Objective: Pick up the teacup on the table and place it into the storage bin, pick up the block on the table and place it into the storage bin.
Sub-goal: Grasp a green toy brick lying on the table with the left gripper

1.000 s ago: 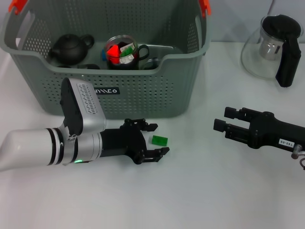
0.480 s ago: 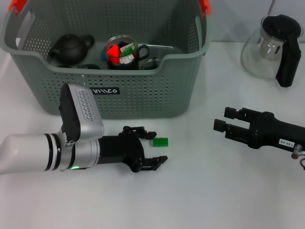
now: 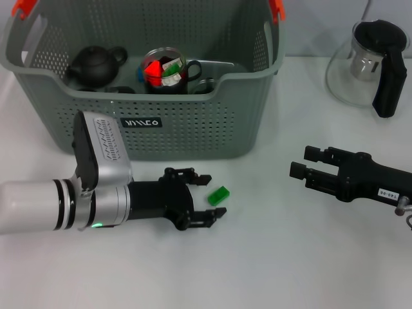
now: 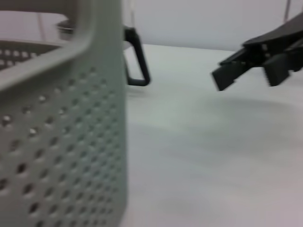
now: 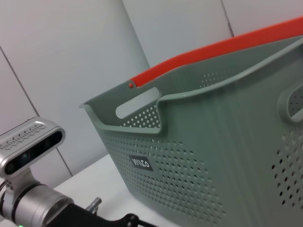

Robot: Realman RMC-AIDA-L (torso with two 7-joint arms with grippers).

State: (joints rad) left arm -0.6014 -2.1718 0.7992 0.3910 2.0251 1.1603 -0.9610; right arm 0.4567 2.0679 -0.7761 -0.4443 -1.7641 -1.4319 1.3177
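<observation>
The green block lies tilted on the white table in front of the storage bin. My left gripper lies low on the table, open, with the block between its fingertips and its fingers on either side. A glass teacup with red and green pieces in it stands inside the bin. My right gripper is open and empty, idle over the table at the right; it also shows in the left wrist view.
A black teapot sits in the bin at its left. A glass pitcher with a black handle stands at the back right. The bin wall fills one side of the left wrist view. The right wrist view shows the bin and my left arm.
My left arm has moved only slightly. The green block has turned and now lies tilted, shifted a little toward the front.
</observation>
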